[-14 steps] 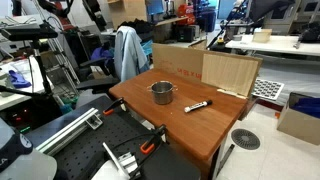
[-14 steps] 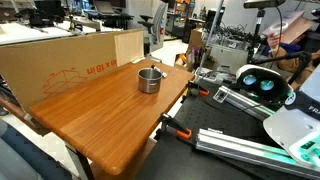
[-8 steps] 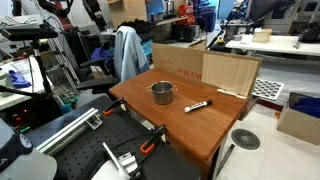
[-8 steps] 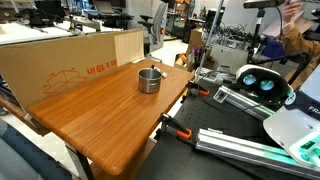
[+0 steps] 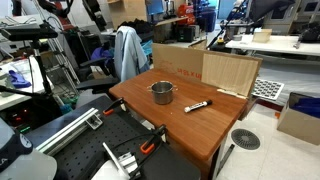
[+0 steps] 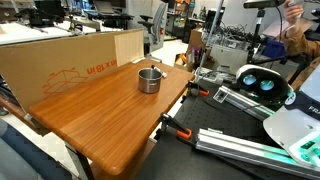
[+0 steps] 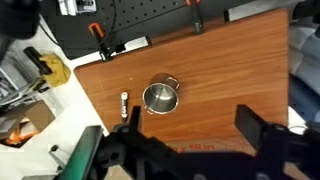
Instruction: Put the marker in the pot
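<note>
The small shiny steel pot [image 5: 162,92] stands upright on the wooden table [image 5: 190,135]; it also shows in the other exterior view [image 6: 150,80] and in the wrist view [image 7: 160,97]. The slim white marker [image 5: 197,105] lies flat on the table beside the pot, apart from it, and shows in the wrist view [image 7: 124,105]. My gripper [image 7: 190,125] hangs high above the table, open and empty, its two dark fingers [image 7: 250,122] spread wide. The pot and marker lie far below it. The gripper is out of sight in one of the two exterior views.
A cardboard panel stands along the table's back edge. Orange-handled clamps [image 7: 98,35] grip the black board in front of the table. A round grey grille disc [image 5: 245,139] lies on the floor. A jacket hangs on a chair [image 5: 128,52]. A person [image 6: 295,20] stands at the far side.
Nothing on the table has moved. Only the person at the edge of an exterior view has shifted a little.
</note>
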